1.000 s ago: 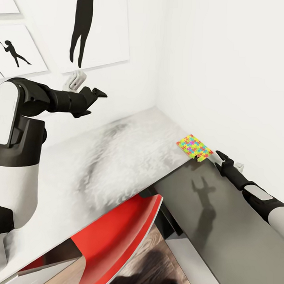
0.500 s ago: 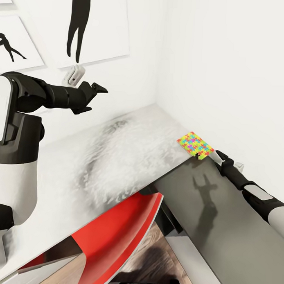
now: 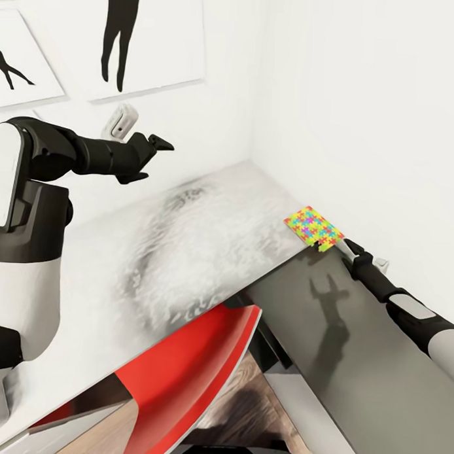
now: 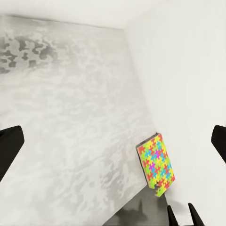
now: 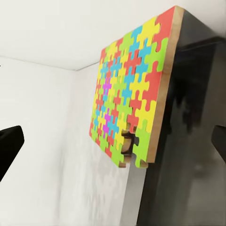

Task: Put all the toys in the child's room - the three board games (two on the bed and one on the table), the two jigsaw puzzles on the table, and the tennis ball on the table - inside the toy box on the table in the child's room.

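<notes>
In the white-walled corner, the table [image 3: 187,252] carries one jigsaw puzzle [image 3: 313,228] at its end edge, overhanging beside the wall. The right gripper [image 3: 348,247], fingers spread wide, sits just beside it. The right wrist view reveals a missing piece. The left gripper [image 3: 158,146] hangs spread wide above the table.

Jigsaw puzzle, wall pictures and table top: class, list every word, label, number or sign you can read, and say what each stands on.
No readable text anywhere.
Jigsaw puzzle: coloured interlocking pieces, no print.
Wall pictures: black silhouette figures, no captions.
Table: mottled pale top, no markings.
</notes>
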Tool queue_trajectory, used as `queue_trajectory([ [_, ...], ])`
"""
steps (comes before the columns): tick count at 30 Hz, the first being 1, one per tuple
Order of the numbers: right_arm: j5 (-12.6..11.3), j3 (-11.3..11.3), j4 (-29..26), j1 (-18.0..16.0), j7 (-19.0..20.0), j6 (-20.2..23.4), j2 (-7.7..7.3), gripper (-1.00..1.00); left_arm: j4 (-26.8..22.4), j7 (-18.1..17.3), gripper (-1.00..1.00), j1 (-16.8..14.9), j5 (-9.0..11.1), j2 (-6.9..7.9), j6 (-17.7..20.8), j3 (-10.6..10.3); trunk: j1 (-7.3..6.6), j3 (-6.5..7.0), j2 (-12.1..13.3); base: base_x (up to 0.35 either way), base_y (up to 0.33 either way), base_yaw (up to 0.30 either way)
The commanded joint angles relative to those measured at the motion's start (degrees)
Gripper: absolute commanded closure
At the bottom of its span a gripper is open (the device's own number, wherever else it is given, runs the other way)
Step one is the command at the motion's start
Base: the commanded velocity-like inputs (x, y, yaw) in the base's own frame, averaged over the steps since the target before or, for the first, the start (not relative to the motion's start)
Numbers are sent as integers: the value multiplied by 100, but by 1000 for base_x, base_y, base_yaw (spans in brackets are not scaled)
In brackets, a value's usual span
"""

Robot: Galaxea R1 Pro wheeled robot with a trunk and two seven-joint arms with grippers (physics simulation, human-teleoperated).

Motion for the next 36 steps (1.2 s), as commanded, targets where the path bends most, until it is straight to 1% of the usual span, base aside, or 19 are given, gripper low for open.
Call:
queue_trajectory([
  [1,-61,34,1,-7,19,36,-4,-100,-2,50,-100,-7,39,3,24,-3,3,-18,-11,0,0,0],
  [7,-58,34,-57,-30,39,20,-5,-100,29,41,-100,-3,39,-17,24,-17,3,-51,-11,0,0,0],
  [18,-17,45,-97,-74,30,11,5,-100,49,54,-100,-9,40,-68,24,-25,3,-70,-11,0,0,0],
  [20,16,47,-98,-77,24,11,7,-100,50,55,-100,-9,40,-75,24,-25,3,-71,-11,0,0,0],
  [24,185,47,-101,-82,8,20,7,-100,60,57,-100,-10,40,-89,24,-26,3,-73,-11,0,0,0],
  [25,185,47,-101,-82,8,20,7,-100,60,57,-100,-10,40,-89,24,-26,3,-73,-11,0,0,0],
  [27,299,46,-102,-84,2,25,7,-100,64,58,-100,-11,38,-94,24,-26,3,-74,-11,0,0,0],
  [28,299,46,-102,-84,2,25,7,-100,64,58,-100,-11,38,-94,24,-26,3,-74,-11,0,0,0],
  [30,374,45,-103,-85,-3,27,14,-100,67,58,-100,-11,38,-97,24,-26,3,-74,-11,0,0,0],
  [36,454,44,-100,-86,-8,23,24,-100,70,59,-100,-17,39,-101,24,-26,3,-75,-11,0,0,0],
])
